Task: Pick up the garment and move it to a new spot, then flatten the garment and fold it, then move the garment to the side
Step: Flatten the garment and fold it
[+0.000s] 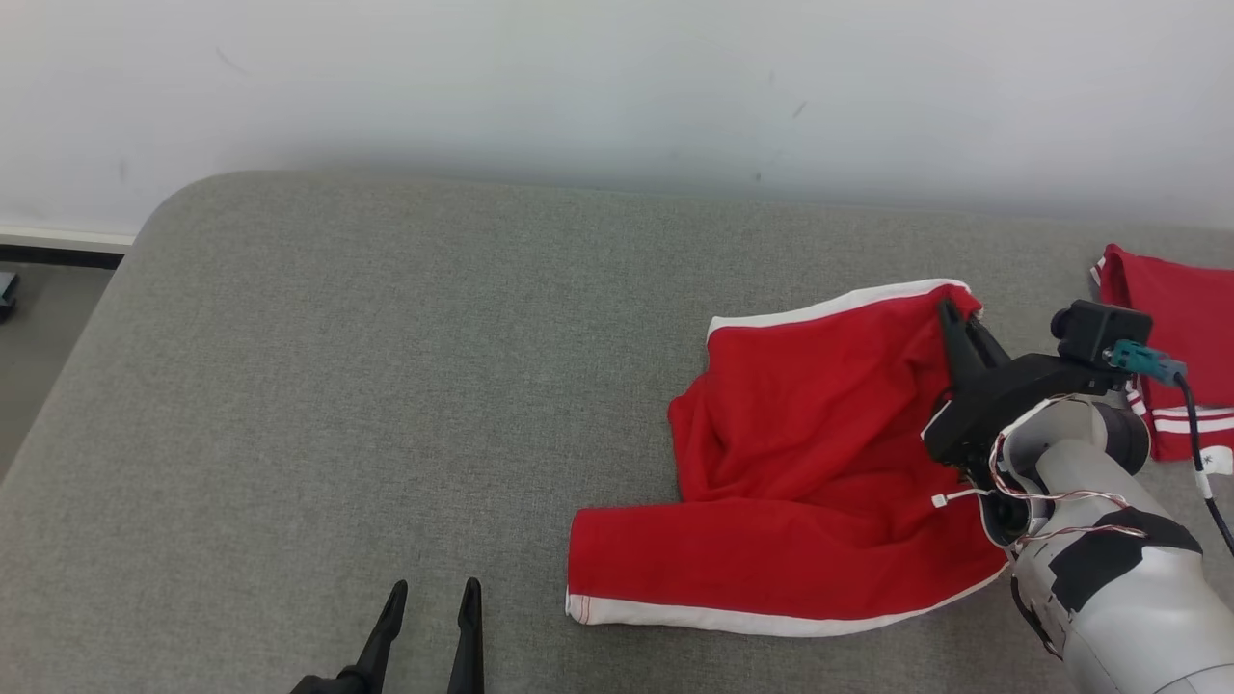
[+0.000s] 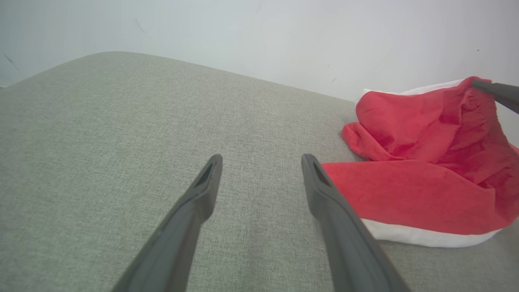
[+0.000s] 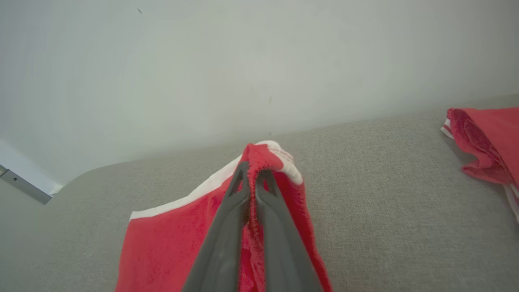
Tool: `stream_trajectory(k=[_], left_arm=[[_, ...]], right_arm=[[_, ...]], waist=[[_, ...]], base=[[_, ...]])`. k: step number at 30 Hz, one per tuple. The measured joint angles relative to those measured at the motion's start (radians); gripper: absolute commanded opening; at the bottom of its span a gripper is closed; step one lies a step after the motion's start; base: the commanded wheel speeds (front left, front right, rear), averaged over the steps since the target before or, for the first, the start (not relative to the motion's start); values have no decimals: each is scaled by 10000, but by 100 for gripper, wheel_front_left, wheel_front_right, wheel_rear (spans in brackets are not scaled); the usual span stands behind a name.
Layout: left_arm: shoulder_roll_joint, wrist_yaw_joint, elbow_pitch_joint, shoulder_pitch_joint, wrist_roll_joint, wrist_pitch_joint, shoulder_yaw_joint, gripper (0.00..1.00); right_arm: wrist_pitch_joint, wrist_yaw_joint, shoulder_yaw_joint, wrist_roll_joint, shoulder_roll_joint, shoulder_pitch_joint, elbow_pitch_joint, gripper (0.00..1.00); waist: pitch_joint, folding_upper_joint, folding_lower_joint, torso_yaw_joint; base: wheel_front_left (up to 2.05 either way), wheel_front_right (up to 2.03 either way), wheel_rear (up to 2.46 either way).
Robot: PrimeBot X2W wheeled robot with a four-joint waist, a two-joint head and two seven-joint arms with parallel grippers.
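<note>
A red garment with white trim (image 1: 800, 482) lies crumpled on the grey cushion, right of centre. Its upper right corner is lifted off the surface, pinched in my right gripper (image 1: 954, 318), which is shut on the cloth (image 3: 259, 162). In the right wrist view the fabric bunches between the two fingers (image 3: 231, 227) and drapes down on both sides. My left gripper (image 1: 431, 590) hovers open near the front edge, left of the garment (image 2: 421, 162), with nothing between its fingers (image 2: 202, 190).
A second red garment with white stripes (image 1: 1176, 337) lies at the far right edge of the cushion (image 1: 386, 386), and appears again in the right wrist view (image 3: 486, 142). A white wall runs behind. The cushion's rounded left corner drops to the floor (image 1: 39, 328).
</note>
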Motion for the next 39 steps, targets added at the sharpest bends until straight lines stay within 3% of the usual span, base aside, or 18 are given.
stream_trajectory(k=[10, 19, 27, 39], left_arm=[[0, 31, 88, 77, 4, 0, 92, 100], [-2, -15, 81, 190, 90, 0, 86, 100], [-4, -46, 79, 203, 107, 0, 35, 100], [-4, 27, -19, 318, 88, 0, -79, 100]], right_arm=[[-357, 0, 686, -368, -178, 82, 38, 100], [-543, 2, 754, -343, -805, 1307, -1047, 100], [-556, 0, 677, -201, -980, 2341, -1685, 100], [-155, 2, 1260, -305, -1503, 4573, -3108, 100]], waist=[[-268, 0, -1, -395], [-437, 0, -1, -1088], [-410, 0, -2, -1454], [-535, 0, -3, -1188]], base=[[0, 0, 0], [0, 0, 0], [0, 0, 0], [0, 0, 0]])
